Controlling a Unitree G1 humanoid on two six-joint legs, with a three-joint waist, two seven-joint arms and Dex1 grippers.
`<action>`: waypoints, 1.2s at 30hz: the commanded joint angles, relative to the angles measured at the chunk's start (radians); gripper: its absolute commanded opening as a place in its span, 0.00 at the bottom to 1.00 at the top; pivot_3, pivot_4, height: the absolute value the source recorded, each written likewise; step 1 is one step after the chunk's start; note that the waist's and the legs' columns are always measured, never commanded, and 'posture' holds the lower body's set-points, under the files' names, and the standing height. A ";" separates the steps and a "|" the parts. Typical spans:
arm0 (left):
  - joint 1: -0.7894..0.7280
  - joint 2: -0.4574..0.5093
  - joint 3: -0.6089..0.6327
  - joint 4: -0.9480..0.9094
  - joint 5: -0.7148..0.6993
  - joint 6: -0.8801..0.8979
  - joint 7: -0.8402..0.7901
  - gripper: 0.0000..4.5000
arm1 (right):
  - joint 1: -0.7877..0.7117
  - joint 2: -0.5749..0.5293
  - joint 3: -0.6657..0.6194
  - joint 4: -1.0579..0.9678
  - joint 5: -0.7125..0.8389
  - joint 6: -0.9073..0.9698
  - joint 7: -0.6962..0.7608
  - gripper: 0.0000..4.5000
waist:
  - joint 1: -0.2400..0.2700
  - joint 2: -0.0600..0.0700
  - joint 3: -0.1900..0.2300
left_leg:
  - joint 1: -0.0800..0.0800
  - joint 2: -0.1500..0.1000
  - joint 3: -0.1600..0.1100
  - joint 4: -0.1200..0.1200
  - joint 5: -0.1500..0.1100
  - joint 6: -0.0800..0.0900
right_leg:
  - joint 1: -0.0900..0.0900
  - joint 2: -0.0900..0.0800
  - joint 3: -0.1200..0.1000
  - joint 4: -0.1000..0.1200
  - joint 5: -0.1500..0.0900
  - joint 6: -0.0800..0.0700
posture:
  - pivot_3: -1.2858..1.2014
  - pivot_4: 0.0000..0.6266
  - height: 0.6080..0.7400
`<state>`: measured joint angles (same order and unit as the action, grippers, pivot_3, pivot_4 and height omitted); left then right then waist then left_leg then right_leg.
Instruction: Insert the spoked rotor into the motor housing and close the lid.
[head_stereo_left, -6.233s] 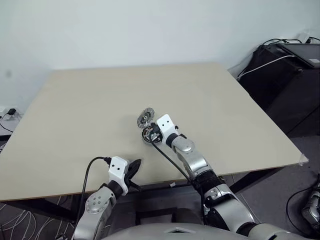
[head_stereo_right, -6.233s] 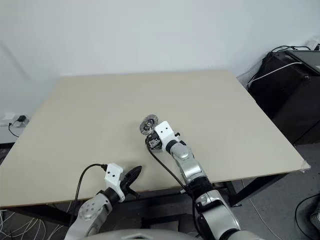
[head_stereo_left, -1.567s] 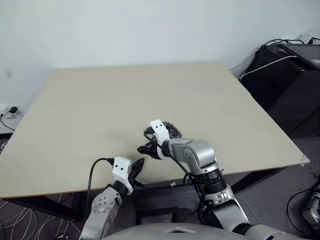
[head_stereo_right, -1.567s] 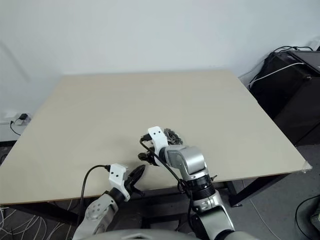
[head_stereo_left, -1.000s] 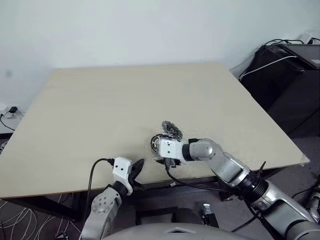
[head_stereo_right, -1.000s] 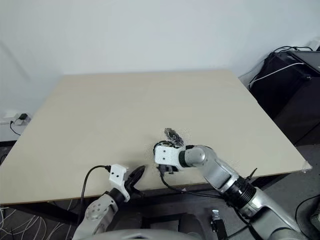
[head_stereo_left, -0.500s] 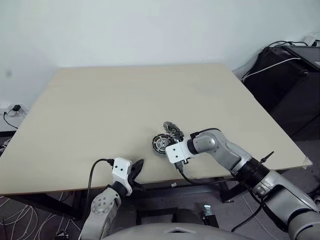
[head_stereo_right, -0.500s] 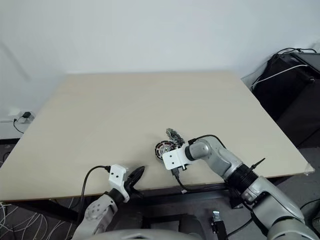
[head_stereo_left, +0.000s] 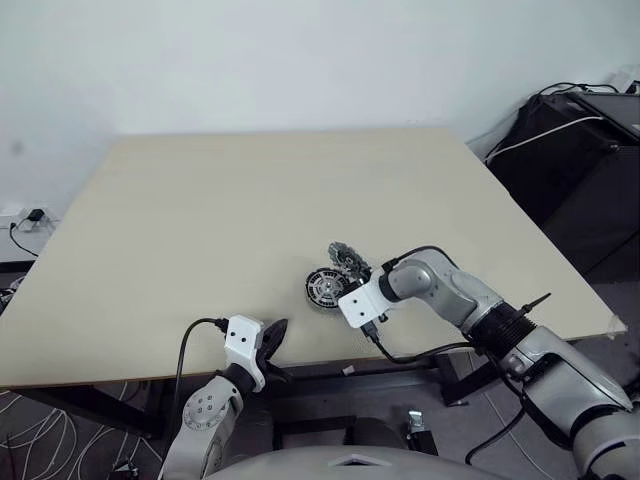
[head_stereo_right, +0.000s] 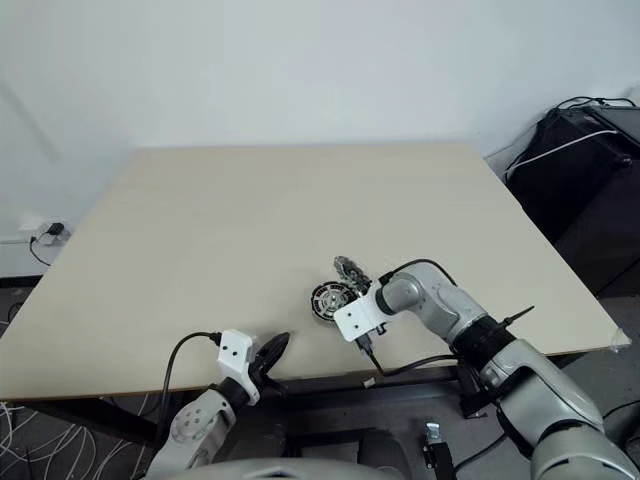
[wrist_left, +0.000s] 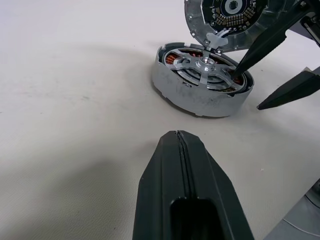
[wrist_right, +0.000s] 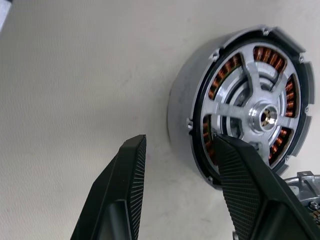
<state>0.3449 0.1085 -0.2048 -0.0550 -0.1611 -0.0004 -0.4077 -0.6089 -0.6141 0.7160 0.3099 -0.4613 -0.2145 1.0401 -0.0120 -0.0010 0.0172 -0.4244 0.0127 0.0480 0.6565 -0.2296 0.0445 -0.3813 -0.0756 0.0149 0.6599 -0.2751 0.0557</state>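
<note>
Right pincer (wrist_right: 176, 200) swung toward three o'clock, fingers apart astride the motor housing (wrist_left: 202, 80) rim; seemingly rigid, heavy; left pincer (wrist_left: 182, 200) together.

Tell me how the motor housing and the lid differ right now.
The motor housing lies flat on the table; the lid stands tilted up on edge just behind it. The housing shows copper windings under a silver spoked rotor already seated in it; the lid's face is dark with small dots and a ringed centre. One finger of the right gripper rests at the housing's rim, while the lid goes untouched. Both are round, silver-rimmed and similar in width.
</note>
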 joint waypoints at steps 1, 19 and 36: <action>-0.003 -0.008 0.002 -0.026 -0.007 -0.013 0.005 0.00 | -0.018 0.009 -0.023 0.020 -0.014 -0.022 0.002 0.42 | -0.001 0.000 0.000 | 0.000 0.000 0.000 0.000 0.000 0.000 | 0.000 0.000 0.000 0.000 0.000 0.000 | 0.52 0.00 1.00; -0.007 -0.004 0.003 -0.021 -0.011 -0.009 -0.001 0.00 | 0.053 0.041 -0.107 -0.086 0.046 0.078 0.042 0.03 | -0.001 0.000 0.000 | 0.007 0.000 0.000 0.000 0.000 -0.001 | 0.006 -0.002 0.001 0.001 0.000 0.000 | 0.52 0.00 1.00; -0.013 -0.008 -0.001 -0.017 -0.008 -0.005 -0.004 0.00 | 0.114 0.167 -0.167 -0.251 0.108 0.580 0.023 0.03 | 0.000 0.000 0.001 | 0.005 0.000 0.000 -0.003 -0.001 -0.001 | 0.003 -0.004 0.001 0.000 -0.001 -0.001 | 0.52 0.00 1.00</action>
<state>0.3419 0.1042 -0.2059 -0.0550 -0.1615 -0.0004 -0.4095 -0.4677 -0.4541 0.5960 0.0788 -0.3511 0.3376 1.0911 -0.0117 -0.0005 0.0178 -0.4193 0.0129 0.0478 0.6539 -0.2303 0.0437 -0.3780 -0.0799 0.0153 0.6602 -0.2757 0.0545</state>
